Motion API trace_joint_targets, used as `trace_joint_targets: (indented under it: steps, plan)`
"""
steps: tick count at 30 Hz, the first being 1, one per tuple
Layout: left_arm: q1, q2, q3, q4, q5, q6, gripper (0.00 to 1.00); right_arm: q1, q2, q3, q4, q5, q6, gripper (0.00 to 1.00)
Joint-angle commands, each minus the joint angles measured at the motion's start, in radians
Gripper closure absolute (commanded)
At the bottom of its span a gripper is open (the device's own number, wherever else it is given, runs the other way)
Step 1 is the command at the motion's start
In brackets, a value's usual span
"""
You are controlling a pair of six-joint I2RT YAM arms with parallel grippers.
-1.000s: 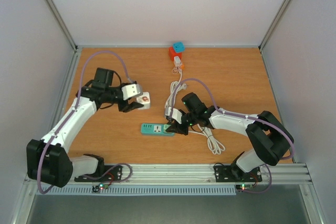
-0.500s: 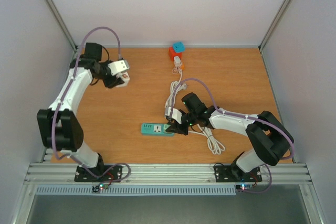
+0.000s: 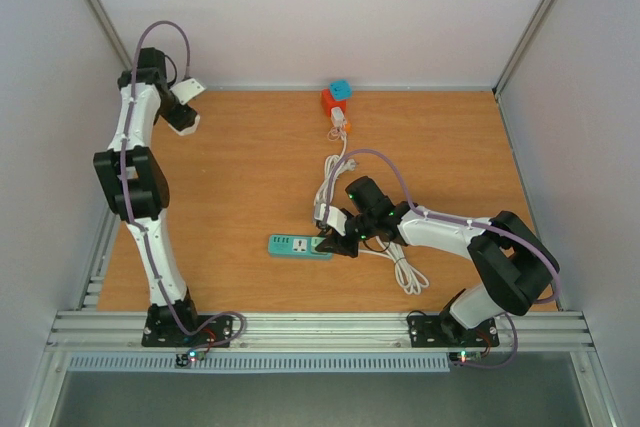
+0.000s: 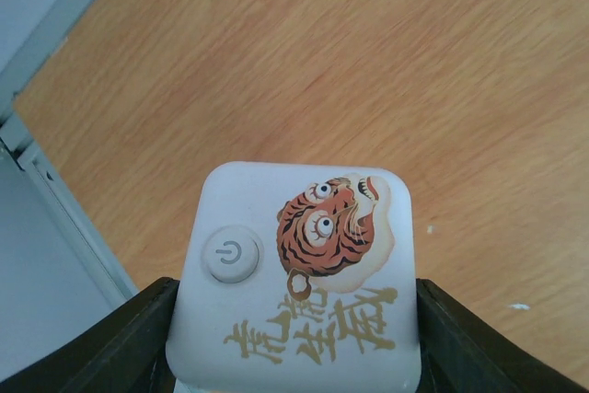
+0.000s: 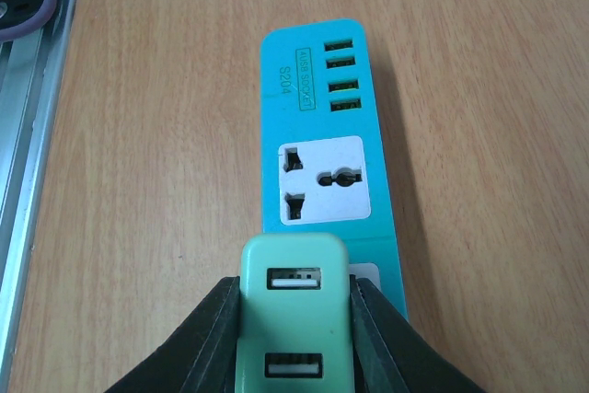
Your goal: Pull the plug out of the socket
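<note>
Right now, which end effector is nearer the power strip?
Right. The right end effector is at the end of the power strip, shut on the green USB adapter. The left end effector is in the far-left corner, holding a white box.

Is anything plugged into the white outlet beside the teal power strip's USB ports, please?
No, the white outlet on the teal power strip shows only bare holes.

Resembled a robotics lab test cell. Was enclosed on three sides by plain white panels (image 3: pixel 300 17) in metal framing (image 3: pixel 105 22). Was floored with a wood-grain tabletop (image 3: pixel 250 147). Was fitted along the near edge with aluminium rail (image 3: pixel 330 329) carrying two bolted, cabled robot arms (image 3: pixel 440 232).
</note>
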State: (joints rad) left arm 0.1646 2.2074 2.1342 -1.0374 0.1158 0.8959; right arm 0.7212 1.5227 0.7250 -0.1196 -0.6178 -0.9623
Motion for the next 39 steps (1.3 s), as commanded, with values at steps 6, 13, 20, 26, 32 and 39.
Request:
trace_joint_targets:
  steps: [6, 13, 20, 26, 32, 39]
  plan:
    - [0.033, 0.114, 0.072, 0.074, -0.093, -0.041, 0.67, 0.006, 0.031, -0.004, -0.018, 0.061, 0.005, 0.89]
    - [0.038, 0.163, 0.084, 0.112, -0.094, -0.057, 0.65, 0.007, 0.037, -0.001, -0.020, 0.059, 0.006, 0.89]
    - [0.038, 0.187, 0.083, 0.129, -0.090, -0.064, 0.54, 0.007, 0.037, 0.002, -0.022, 0.055, 0.009, 0.88]
    - [0.038, 0.186, 0.083, 0.132, -0.079, -0.080, 0.38, 0.007, 0.034, 0.003, -0.024, 0.055, 0.010, 0.87]
    - [0.038, 0.172, 0.083, 0.132, -0.062, -0.095, 0.20, 0.007, 0.028, 0.005, -0.026, 0.052, 0.013, 0.86]
    - [0.038, 0.120, 0.081, 0.109, -0.026, -0.107, 0.14, 0.006, 0.028, 0.004, -0.022, 0.061, 0.016, 0.84]
